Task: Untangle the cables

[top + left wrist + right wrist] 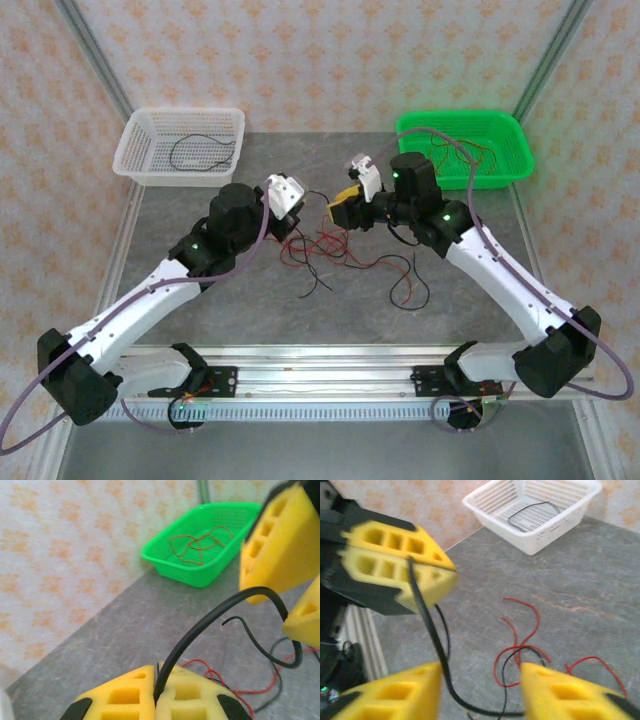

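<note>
Left pincer [159, 682]: clamped on the black cable [200, 630], which comes up from between its yellow fingers and arcs toward 2 o'clock in the left wrist view.
Right pincer [480, 685]: wide, with its two yellow fingers well apart. The black cable drops between them, nearer the finger at 7 o'clock in the right wrist view. I cannot tell whether it touches that finger.
Meeting point: in the top view the two pincers face each other, close together, above the middle of the desk [350, 320]. The left one sits at 9 o'clock of the right one.
Loose cables [325, 250]: thin red and black wires in a slack tangle on the desk, at 6 o'clock of the pincers. One black curl lies further out toward 4 o'clock.
Green basket [172, 570]: at 1 o'clock on the desk in the top view, with red wires [197, 545] lying inside it.
White basket [180, 178]: at 11 o'clock on the desk, with one black loop [203, 152] lying on its floor.
</note>
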`<state>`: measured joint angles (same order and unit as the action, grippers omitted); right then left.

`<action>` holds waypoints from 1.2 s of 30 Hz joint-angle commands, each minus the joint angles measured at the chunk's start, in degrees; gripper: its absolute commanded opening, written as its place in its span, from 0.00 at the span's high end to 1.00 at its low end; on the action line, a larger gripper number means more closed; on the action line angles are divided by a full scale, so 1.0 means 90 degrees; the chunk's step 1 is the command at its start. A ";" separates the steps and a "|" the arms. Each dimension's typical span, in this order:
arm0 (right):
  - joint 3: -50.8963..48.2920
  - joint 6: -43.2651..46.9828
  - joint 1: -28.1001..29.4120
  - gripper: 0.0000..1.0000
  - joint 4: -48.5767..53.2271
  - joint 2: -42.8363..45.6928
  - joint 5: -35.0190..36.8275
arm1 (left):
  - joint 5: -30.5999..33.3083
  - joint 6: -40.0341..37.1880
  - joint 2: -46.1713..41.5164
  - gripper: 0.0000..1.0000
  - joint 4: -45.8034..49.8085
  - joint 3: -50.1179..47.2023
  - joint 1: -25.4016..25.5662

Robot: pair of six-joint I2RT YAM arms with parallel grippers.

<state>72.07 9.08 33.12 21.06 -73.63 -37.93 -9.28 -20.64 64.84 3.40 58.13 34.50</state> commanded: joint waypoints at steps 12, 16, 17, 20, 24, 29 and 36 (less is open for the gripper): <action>-0.1527 -0.1618 0.0021 0.32 -0.1131 0.1569 0.1219 | 0.2544 0.0842 0.1111 1.00 -0.0165 0.1514 -0.1064; -0.1841 -0.1678 0.0021 0.32 -0.1012 0.1845 0.1417 | 0.2899 0.1132 0.1916 1.00 -0.0241 0.2353 -0.1738; -0.1888 -0.1673 0.0021 0.32 -0.0971 0.1888 0.1463 | 0.2980 0.1183 0.2101 1.00 -0.0246 0.2576 -0.1869; -0.2006 -0.1677 0.0020 0.33 -0.0871 0.1967 0.1569 | 0.3207 0.1435 0.2695 1.00 -0.0236 0.3267 -0.2286; -0.2133 -0.1697 0.0021 0.33 -0.0838 0.2004 0.1626 | 0.3318 0.1882 0.3400 1.00 -0.0152 0.4111 -0.2811; -0.2308 -0.1740 0.0021 0.34 -0.0864 0.1953 0.1709 | 0.3283 0.2510 0.3983 1.00 -0.0352 0.4548 -0.3433; -0.2500 -0.1753 0.0021 0.37 -0.0839 0.1893 0.1782 | 0.3383 0.3456 0.4690 1.00 -0.0456 0.4908 -0.4250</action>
<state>50.22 -6.26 33.12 13.67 -56.73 -23.51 19.09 4.95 105.56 1.28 100.31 -1.87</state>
